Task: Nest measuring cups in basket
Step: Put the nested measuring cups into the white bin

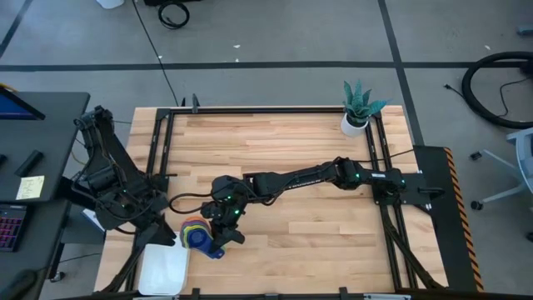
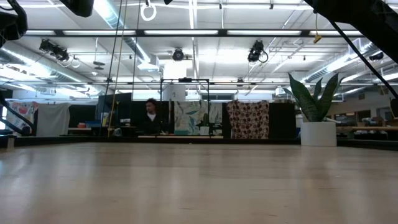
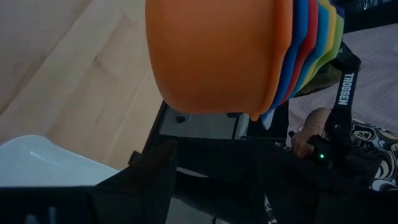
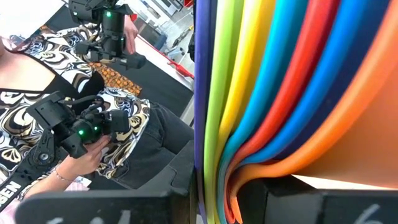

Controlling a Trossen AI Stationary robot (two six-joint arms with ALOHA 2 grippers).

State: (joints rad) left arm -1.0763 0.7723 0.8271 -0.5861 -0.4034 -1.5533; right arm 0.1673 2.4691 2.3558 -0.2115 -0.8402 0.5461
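The measuring cups (image 1: 196,232) are nested in one stack, orange outermost, then blue, red, yellow and green. The stack lies tipped on its side in the air above the table's near left part, just beyond the white basket (image 1: 162,268). My right gripper (image 1: 214,237) is shut on it. In the left wrist view the orange cup's bottom (image 3: 217,56) fills the top of the picture, with a corner of the basket (image 3: 37,165) below. My left gripper (image 1: 162,223) stands open at the table's left edge beside the stack, touching nothing. My right gripper pinches the nested stack between its two fingers at the place where the coloured rims run together (image 4: 229,186). All the layers sit in the gap at once. The stack is lifted clear of the table and tipped on its side, its rims (image 4: 261,93) edge-on to the wrist camera.
A potted plant (image 1: 358,108) stands at the table's far right corner. Bare wood (image 1: 316,233) spreads to the right of the cups. A person sits just past the near left edge, a hand (image 4: 93,158) on a control arm.
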